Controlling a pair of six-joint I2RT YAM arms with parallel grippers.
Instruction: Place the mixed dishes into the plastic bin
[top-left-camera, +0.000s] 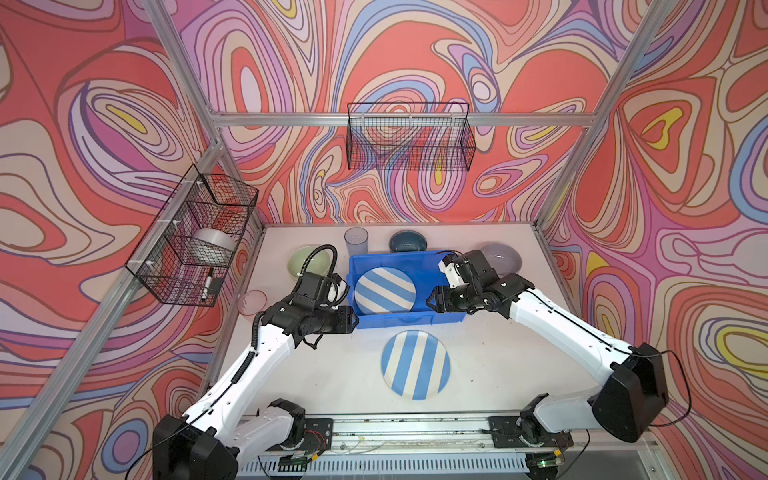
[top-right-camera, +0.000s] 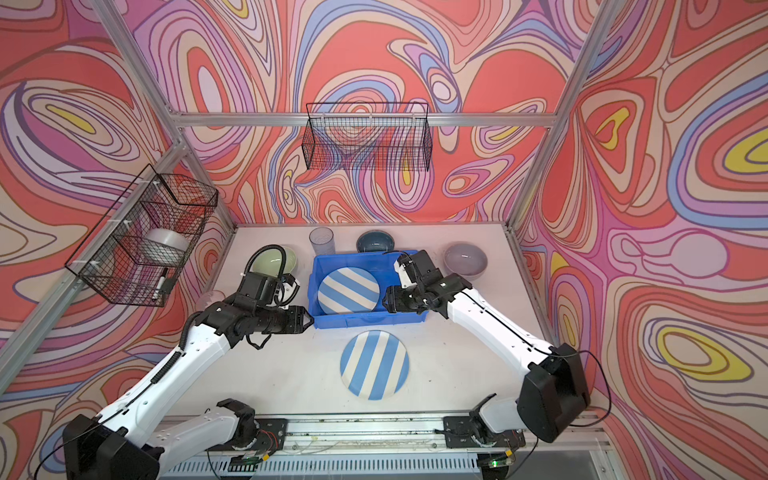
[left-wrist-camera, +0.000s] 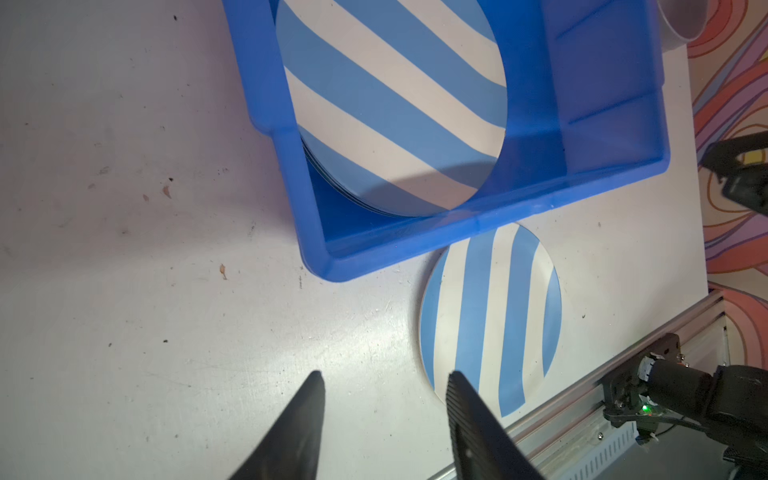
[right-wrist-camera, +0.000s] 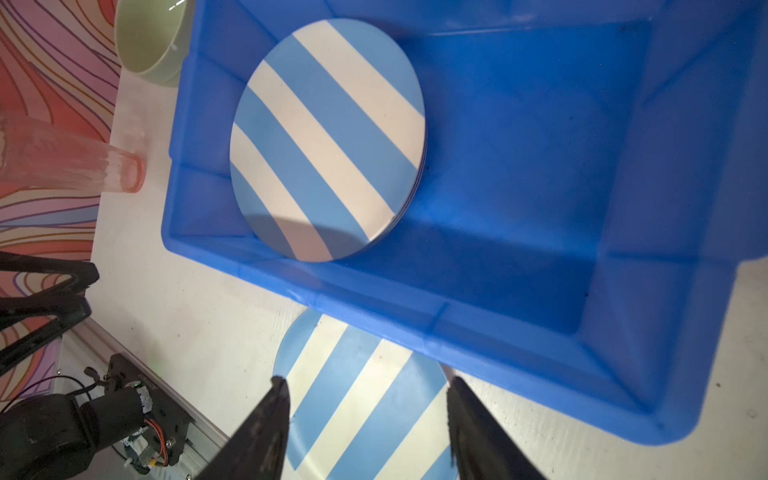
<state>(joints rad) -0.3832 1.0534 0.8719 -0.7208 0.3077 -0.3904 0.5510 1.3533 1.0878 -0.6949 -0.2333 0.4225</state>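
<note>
We see a blue-and-white striped plate (top-left-camera: 415, 365) lying flat on the counter (top-left-camera: 332, 374), between our left hand (left-wrist-camera: 382, 376) and right hand (right-wrist-camera: 365, 380). Both hands are spread open and empty. Beyond them the blue bin (top-left-camera: 399, 322) holds a matching plate (top-left-camera: 384, 291), and its right half is bare.

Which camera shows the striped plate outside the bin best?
Both top views show the striped plate whole, nothing over it. In the left wrist view the plastic bin hides its edge; in the right wrist view bin and frame edge cut it off.
</note>
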